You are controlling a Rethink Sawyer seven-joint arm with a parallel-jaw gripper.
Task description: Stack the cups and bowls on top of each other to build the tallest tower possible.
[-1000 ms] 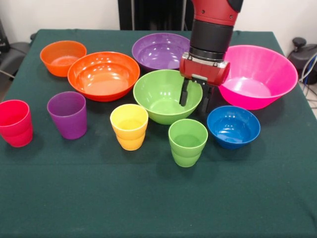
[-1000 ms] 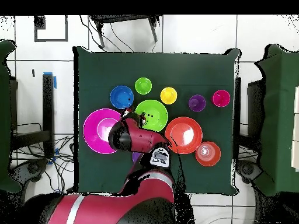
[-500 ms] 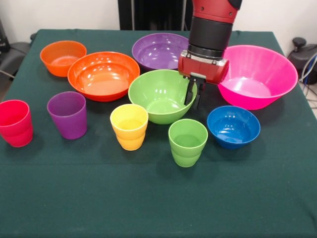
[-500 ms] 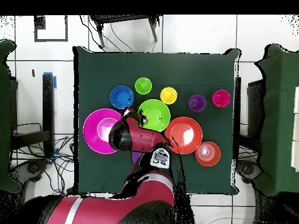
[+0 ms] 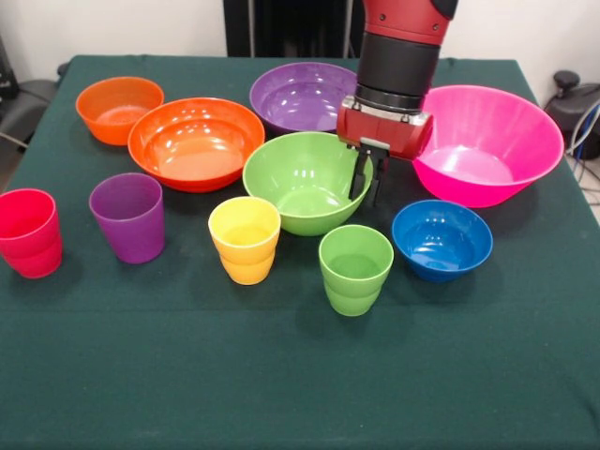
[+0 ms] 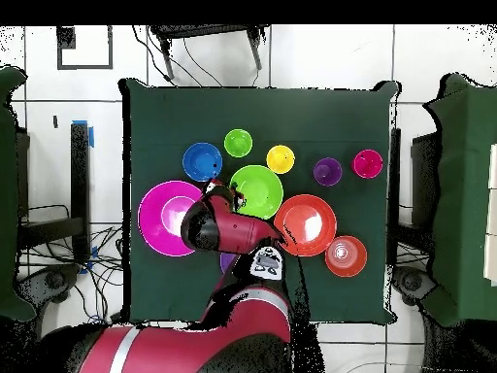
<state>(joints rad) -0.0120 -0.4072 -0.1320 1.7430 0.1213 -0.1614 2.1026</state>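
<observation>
My gripper [image 5: 366, 186] is shut on the right rim of the lime green bowl [image 5: 298, 183], which rests on the table; in the overhead view the gripper [image 6: 231, 198] is at that bowl's [image 6: 258, 190] left edge. Around it stand the pink bowl [image 5: 487, 145], purple bowl [image 5: 298, 94], large orange bowl [image 5: 195, 141], small orange bowl [image 5: 119, 108] and small blue bowl [image 5: 442, 239]. In front are the red cup [image 5: 28, 232], purple cup [image 5: 128, 216], yellow cup [image 5: 245, 239] and green cup [image 5: 355, 269]. No tower shows: each piece stands alone and upright.
The green cloth-covered table [image 5: 281, 375] has open room along its near edge. The green cup and the blue bowl sit close below my gripper. My arm [image 6: 233, 233] covers most of the purple bowl in the overhead view.
A second ago my fingers stood open astride the green bowl's rim. They have closed on it, and the bowl has shifted slightly left. Nothing has moved in the last half second.
</observation>
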